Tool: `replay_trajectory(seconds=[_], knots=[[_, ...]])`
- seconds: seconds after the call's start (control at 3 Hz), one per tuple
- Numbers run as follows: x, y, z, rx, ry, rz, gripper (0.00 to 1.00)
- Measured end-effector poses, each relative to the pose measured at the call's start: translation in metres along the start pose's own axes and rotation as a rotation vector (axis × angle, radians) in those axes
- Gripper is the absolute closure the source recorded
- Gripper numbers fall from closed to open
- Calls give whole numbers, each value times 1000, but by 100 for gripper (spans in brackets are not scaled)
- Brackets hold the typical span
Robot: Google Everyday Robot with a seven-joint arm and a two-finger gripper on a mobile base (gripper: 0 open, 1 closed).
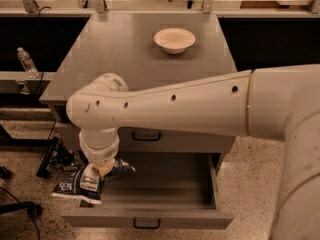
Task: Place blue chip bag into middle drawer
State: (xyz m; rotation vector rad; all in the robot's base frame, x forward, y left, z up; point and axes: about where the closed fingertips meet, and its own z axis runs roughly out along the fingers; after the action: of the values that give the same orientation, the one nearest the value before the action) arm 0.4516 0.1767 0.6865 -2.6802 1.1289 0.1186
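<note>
Gripper (101, 170) under bent wrist, above left front corner of open middle drawer (165, 190), apparently clamped on blue chip bag (80, 184). Bag overhangs drawer's left wall. White bowl (174, 39) on tabletop (115, 49) behind.

Speckled beige floor (250, 184); grey counter (125, 54) at centre; dark bays behind; 1 water bottle (26, 62) on left ledge (35, 77); black cables (57, 156) on floor at left.
</note>
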Motion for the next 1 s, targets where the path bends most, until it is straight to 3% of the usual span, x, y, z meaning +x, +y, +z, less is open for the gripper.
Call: replay_trajectory(seconds=[0.33,0.67,1.0], knots=[[14,11,34,-14,49,20,100],[35,17,74,9,60,24,100],[35,17,74,9,60,24,100]])
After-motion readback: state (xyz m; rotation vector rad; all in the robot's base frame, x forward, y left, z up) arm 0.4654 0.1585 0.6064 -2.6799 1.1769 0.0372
